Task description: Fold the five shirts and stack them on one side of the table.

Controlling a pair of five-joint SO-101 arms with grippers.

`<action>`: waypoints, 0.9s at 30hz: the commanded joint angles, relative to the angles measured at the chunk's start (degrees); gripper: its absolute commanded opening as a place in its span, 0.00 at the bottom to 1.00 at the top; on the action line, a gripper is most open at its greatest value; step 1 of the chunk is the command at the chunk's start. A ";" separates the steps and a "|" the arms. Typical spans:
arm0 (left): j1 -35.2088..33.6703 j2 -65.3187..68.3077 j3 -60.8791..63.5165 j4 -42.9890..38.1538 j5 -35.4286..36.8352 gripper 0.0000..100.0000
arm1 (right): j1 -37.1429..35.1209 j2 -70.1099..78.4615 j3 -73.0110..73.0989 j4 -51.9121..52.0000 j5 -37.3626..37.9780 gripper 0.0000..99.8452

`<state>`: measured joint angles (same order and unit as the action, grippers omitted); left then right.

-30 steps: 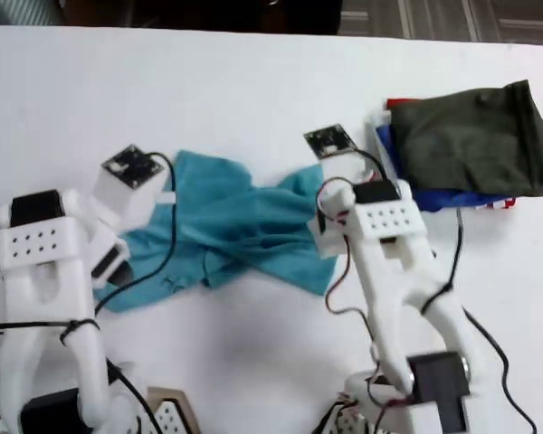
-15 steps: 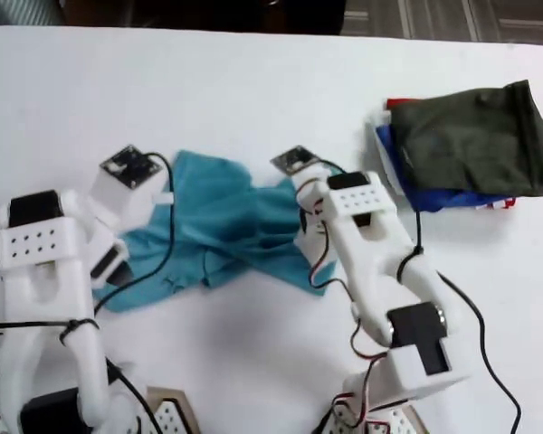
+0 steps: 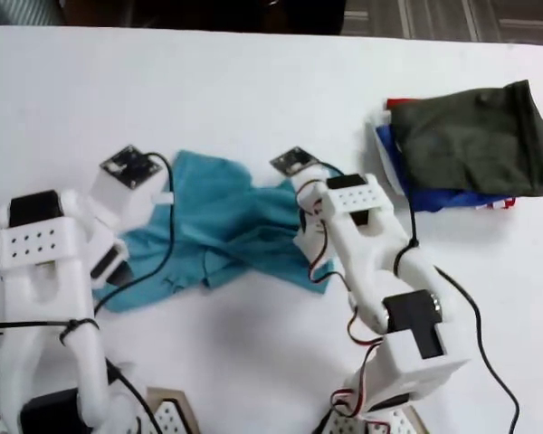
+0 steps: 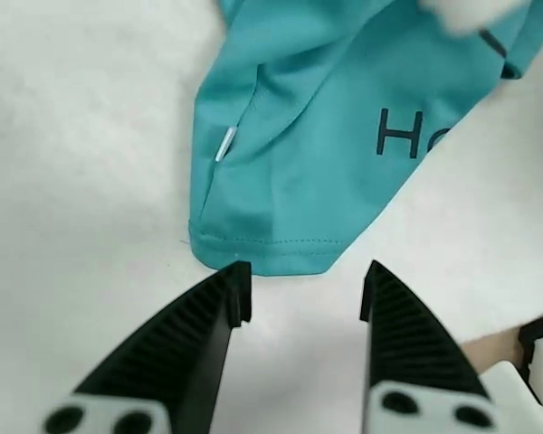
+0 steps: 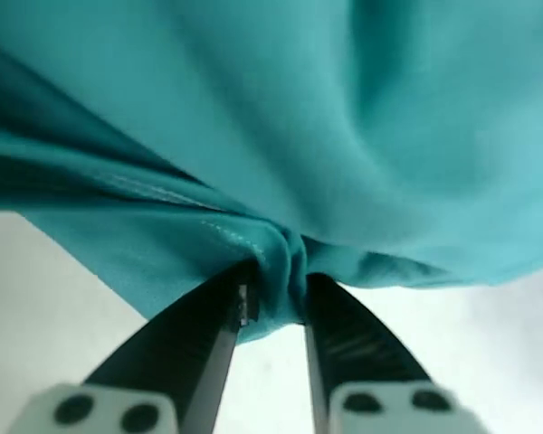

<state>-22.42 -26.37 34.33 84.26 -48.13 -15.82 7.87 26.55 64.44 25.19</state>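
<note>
On the white table, a crumpled teal shirt lies between the two arms, apart from the stack of folded shirts on the right side, where a dark green one tops blue and red ones. At the shirt's right end, the right gripper is clenched on a bunched fold of teal cloth. The left gripper hangs with its jaws spread, just short of the shirt's hemmed left end, grasping nothing.
</note>
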 commanded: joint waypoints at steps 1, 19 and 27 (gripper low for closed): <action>-0.35 -1.32 -0.22 -0.26 -0.18 0.22 | 0.40 -0.04 -2.11 -0.48 0.09 0.10; -0.35 -1.32 -0.22 -0.44 -0.18 0.22 | 0.40 -0.13 -5.89 2.95 0.00 0.10; -0.35 -1.32 -0.22 -0.53 -0.26 0.22 | 0.84 -0.31 -5.63 6.29 0.26 0.06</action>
<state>-22.42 -26.37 34.33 84.26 -48.13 -15.82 7.96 22.86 68.92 25.19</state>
